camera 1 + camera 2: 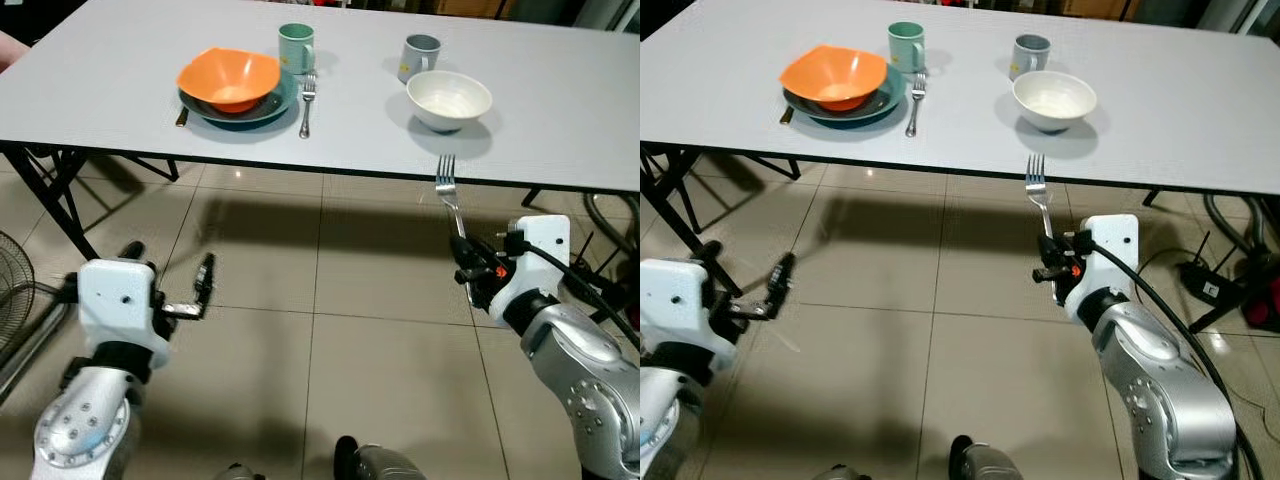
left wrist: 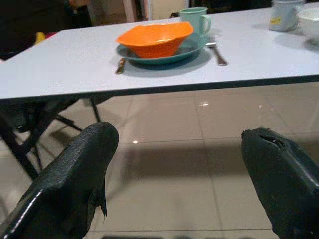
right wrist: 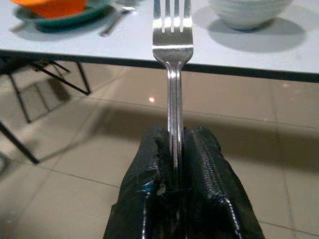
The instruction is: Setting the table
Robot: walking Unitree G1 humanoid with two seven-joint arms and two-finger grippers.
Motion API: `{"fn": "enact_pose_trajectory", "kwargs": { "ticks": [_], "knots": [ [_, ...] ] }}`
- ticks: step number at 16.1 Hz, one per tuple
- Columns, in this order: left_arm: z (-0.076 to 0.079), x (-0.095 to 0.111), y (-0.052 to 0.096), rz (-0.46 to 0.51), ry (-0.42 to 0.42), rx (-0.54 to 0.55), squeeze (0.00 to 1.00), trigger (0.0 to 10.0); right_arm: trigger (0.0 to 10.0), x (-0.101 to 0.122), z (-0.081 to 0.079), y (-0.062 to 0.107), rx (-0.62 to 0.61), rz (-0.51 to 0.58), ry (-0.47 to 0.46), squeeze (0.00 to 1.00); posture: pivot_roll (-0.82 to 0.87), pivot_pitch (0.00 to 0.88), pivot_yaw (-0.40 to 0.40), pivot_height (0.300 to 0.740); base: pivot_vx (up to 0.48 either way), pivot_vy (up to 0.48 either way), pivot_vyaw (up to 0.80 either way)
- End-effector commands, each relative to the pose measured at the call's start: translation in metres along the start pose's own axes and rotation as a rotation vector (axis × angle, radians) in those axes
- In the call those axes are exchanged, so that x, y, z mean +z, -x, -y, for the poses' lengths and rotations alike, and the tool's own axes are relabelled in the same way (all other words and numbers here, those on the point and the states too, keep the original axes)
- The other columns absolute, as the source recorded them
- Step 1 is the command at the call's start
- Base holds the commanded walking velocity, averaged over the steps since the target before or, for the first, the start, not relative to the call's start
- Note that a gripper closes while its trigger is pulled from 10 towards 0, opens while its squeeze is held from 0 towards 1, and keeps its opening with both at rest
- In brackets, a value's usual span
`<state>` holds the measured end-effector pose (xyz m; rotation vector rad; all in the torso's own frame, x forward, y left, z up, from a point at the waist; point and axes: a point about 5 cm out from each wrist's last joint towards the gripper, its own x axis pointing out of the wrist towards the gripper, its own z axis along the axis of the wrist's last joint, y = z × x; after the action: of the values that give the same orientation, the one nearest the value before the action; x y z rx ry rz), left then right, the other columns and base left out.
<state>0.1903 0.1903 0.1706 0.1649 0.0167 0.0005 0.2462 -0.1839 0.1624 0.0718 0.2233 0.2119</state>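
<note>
Right gripper [image 3: 175, 164] is clamped on a fork [image 1: 447, 190] by the lower handle, tines up and pointing at the table [image 1: 560, 120] edge, held out in front of the table over the floor [image 1: 330, 300], just short of the white bowl [image 1: 449, 99]. The handle end sticks out past the fingers. Left gripper [image 2: 182, 179] is spread wide with nothing in it, low and left of the table; in the head views its fingers are small and dark, hard to read. On the table: orange bowl [image 1: 229, 78] sitting in a teal plate [image 1: 262, 111] with most of the plate covered, a second fork [image 1: 306, 105] just right of the plate, green mug [image 1: 296, 47] behind it, grey mug [image 1: 420, 56] behind the white bowl. Something thin and brownish [image 1: 182, 117] pokes out left of the plate, can't tell what it is. Far table edge is mostly in view.
</note>
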Motion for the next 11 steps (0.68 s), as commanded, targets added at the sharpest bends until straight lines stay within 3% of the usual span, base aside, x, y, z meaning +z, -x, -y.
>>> {"fn": "enact_pose_trajectory", "kwargs": {
  "ticks": [1,10,11],
  "knots": [
    [0.002,-0.006,0.000,-0.030,-0.001,0.011,0.00,10.0,10.0,0.005,0.004,-0.003,-0.037,0.033,-0.013,0.00,-0.08,0.126,-0.012,0.740,0.000,0.000,0.00],
    [0.008,-0.013,-0.008,-0.031,0.036,0.039,0.00,10.0,10.0,0.002,-0.002,-0.023,-0.024,0.040,-0.014,0.00,-0.06,0.049,-0.016,0.740,0.283,0.000,0.00],
    [0.007,-0.012,-0.010,-0.026,0.033,0.048,0.00,10.0,10.0,0.002,-0.002,-0.025,-0.025,0.044,-0.022,0.00,-0.05,0.043,-0.021,0.740,0.319,0.000,-0.80]
  ]
}}
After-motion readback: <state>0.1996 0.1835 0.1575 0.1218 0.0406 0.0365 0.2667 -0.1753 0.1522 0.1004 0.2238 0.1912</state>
